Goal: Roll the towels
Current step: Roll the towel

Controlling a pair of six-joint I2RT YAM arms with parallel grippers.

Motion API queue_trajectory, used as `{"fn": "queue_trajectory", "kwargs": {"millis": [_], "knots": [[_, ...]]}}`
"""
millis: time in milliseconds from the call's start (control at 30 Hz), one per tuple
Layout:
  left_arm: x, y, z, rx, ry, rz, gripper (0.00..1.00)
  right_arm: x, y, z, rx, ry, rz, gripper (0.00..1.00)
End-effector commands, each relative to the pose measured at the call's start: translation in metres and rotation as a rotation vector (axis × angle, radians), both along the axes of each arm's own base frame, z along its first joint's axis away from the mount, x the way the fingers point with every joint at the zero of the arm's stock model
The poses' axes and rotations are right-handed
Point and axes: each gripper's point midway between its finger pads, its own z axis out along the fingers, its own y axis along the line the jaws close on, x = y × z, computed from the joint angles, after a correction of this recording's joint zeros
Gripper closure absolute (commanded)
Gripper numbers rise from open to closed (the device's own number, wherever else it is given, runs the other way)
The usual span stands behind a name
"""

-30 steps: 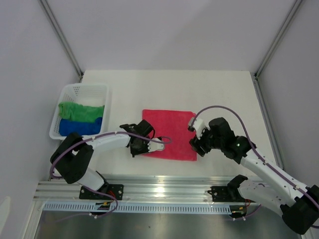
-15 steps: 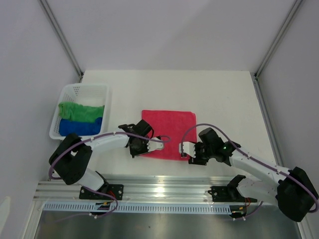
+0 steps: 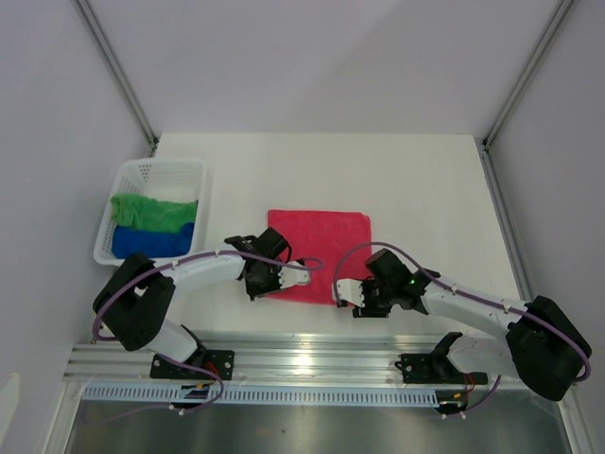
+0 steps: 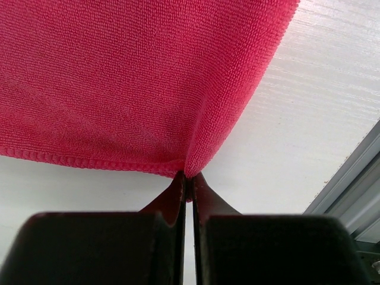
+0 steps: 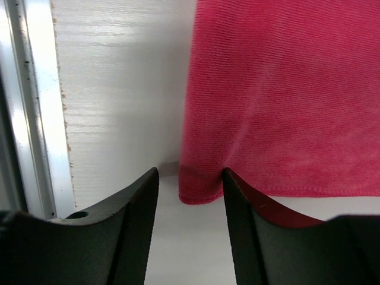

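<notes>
Firmly, left gripper (image 4: 187, 176) pinches pink-red towel (image 3: 321, 244); right gripper (image 5: 190, 176), parted, straddles its corner.

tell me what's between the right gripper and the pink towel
Nothing. In the right wrist view a corner of the pink towel lies inside the open gap of the right gripper, on the white table.

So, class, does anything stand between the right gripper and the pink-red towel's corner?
Nothing visible does. The right gripper stands open, jaws straddling the near corner of the pink-red towel, only bare table beside it. The left gripper is shut on the other near corner.
</notes>
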Motion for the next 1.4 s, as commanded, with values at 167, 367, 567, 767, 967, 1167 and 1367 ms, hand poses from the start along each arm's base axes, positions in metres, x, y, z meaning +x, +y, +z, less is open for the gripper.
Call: {"fn": "queue_trajectory", "kwargs": {"millis": [167, 367, 567, 767, 967, 1167, 1367], "knots": [[-0.007, 0.002, 0.006, -0.003, 0.038, 0.027, 0.99, -0.007, -0.004, -0.015, -0.081, 0.040, 0.019, 0.66], [-0.019, 0.006, 0.016, -0.018, 0.058, 0.027, 0.99, -0.018, -0.001, -0.002, -0.073, 0.084, 0.060, 0.95], [-0.044, 0.017, 0.026, -0.022, 0.123, 0.010, 0.99, -0.051, 0.000, 0.024, -0.041, 0.225, 0.118, 1.00], [-0.056, 0.010, 0.039, -0.093, 0.154, -0.031, 0.99, -0.059, 0.009, 0.038, -0.009, 0.289, 0.143, 1.00], [-0.032, 0.006, 0.030, -0.068, 0.187, 0.033, 0.99, -0.021, 0.010, 0.039, 0.020, 0.271, 0.054, 1.00], [-0.009, 0.006, 0.019, -0.039, 0.217, 0.093, 0.99, 0.000, 0.015, 0.033, 0.036, 0.246, 0.029, 0.96], [0.003, 0.005, 0.012, -0.019, 0.230, 0.108, 0.99, 0.014, 0.007, 0.021, 0.019, 0.249, -0.035, 0.94]]}}
